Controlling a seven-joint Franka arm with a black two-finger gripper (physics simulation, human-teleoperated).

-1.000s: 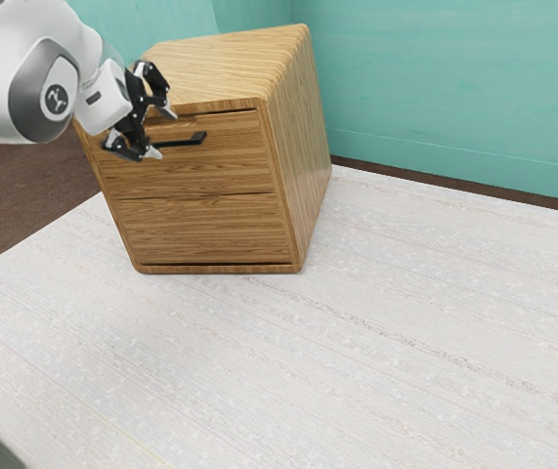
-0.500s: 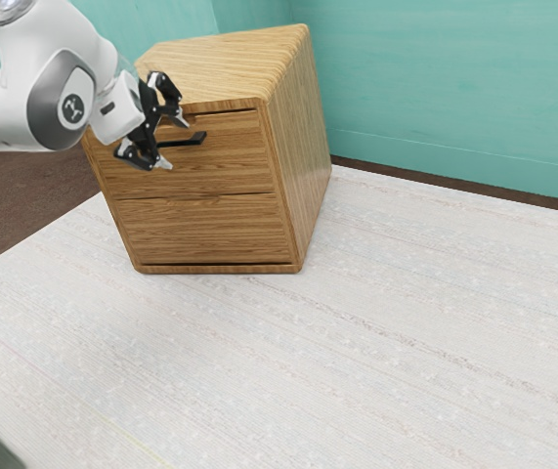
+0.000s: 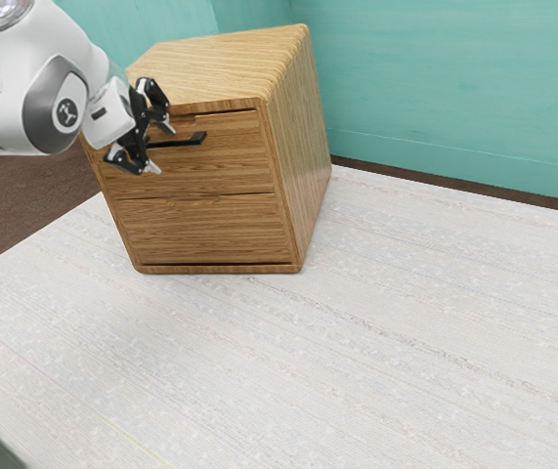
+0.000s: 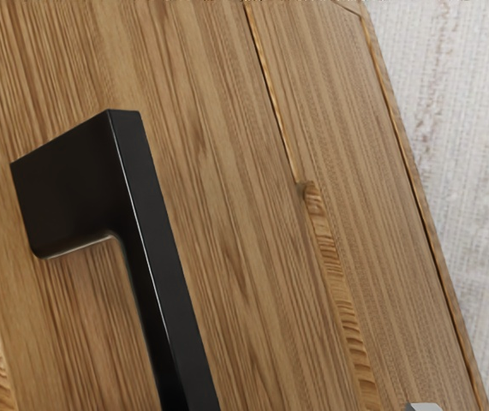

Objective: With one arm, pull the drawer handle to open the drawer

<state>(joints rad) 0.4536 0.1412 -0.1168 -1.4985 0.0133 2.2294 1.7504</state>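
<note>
**Claw [image 3: 159, 147] astride handle [image 3: 186, 141], drawer [image 3: 215, 161] not yet drawn**

Claw stands wide, fingers [image 3: 156, 103] above and below the black handle at its end toward the exterior view's left. No contact is apparent, though the angle is poor. Top drawer looks shut in the wooden cabinet [image 3: 259, 68] on the bench [image 3: 376, 342]. Step in hand: grasp. Next: close on the handle, then pull straight outward.

Bright, even, soft light all over, from above by the look: cabinet [image 3: 230, 59] top is palest, its front a shade darker. Thin dark shadow line under its base on the desk [image 3: 406, 342]. Arm [image 3: 24, 98] shell white on top, grey underneath. Wall [image 3: 454, 78] flat teal, evenly lit. Up close the handle [image 4: 133, 257] is matte black w/ a pale glint along one inner edge.
</note>
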